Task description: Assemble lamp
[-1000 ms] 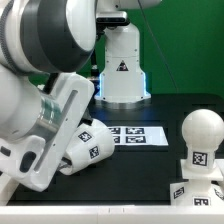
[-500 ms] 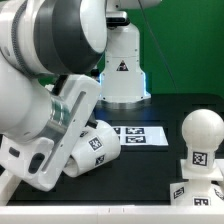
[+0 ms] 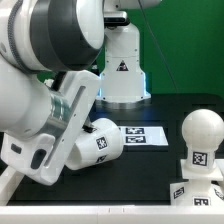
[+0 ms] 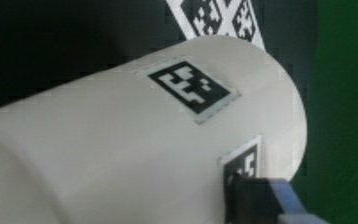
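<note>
The white tapered shade (image 3: pixel 98 146) lies on its side on the black table, at the exterior view's left, half covered by my arm. In the wrist view the shade (image 4: pixel 140 140) fills the picture, with a square tag on its wall. My gripper (image 4: pixel 194 208) is at the shade; one dark finger (image 4: pixel 256 198) presses on its outer wall and the other finger is hidden. The gripper itself is partly visible in the exterior view. The round-headed bulb (image 3: pixel 203 135) stands upright at the right, apart from the shade, on the angular base (image 3: pixel 196 193).
The marker board (image 3: pixel 141 135) lies flat just behind the shade and also shows in the wrist view (image 4: pixel 220 14). The white robot pedestal (image 3: pixel 122 70) with a triangle sticker stands at the back. My bulky arm (image 3: pixel 45 95) fills the left.
The arm and the shade have moved together toward the exterior view's right, nearer the marker board. The bulb and base have not moved.
</note>
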Robot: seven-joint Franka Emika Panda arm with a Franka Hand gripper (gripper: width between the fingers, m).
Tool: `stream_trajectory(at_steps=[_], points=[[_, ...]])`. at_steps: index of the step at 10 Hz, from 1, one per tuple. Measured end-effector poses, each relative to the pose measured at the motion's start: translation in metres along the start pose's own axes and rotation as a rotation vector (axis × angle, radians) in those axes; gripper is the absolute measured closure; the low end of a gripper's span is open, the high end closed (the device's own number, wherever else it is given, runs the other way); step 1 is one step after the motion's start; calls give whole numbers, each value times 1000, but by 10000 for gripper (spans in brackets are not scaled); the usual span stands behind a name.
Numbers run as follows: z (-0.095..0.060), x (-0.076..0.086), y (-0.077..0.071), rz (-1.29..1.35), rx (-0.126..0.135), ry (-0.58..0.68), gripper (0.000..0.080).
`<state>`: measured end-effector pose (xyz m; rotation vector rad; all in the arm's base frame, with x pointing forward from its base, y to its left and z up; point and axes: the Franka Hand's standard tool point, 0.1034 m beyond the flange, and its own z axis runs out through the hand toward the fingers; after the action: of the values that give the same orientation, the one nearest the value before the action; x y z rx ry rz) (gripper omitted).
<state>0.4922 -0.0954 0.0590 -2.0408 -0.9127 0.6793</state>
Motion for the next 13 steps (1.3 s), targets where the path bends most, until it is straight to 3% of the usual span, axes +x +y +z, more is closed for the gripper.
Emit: stream_trajectory(at_steps=[3,4,5,6,7,8,9,11,12,13], points=[[-3,0,-3,-3,-3,2,634],[-18,2,-14,-35,-52,19,646],[-31,2,-27,-78,-128,47,727],[-41,0,-34,-150,-212,74,727],[-42,-4,-43,-168,-271,97,758],[-27,-10,-44,-102,-221,95,758],[-25,-9,-35,-95,-212,90,758],[-27,-8,-37,-97,-222,92,758],[-31,1,-33,-117,-306,109,758],[-32,9,-43,-150,-380,122,758]])
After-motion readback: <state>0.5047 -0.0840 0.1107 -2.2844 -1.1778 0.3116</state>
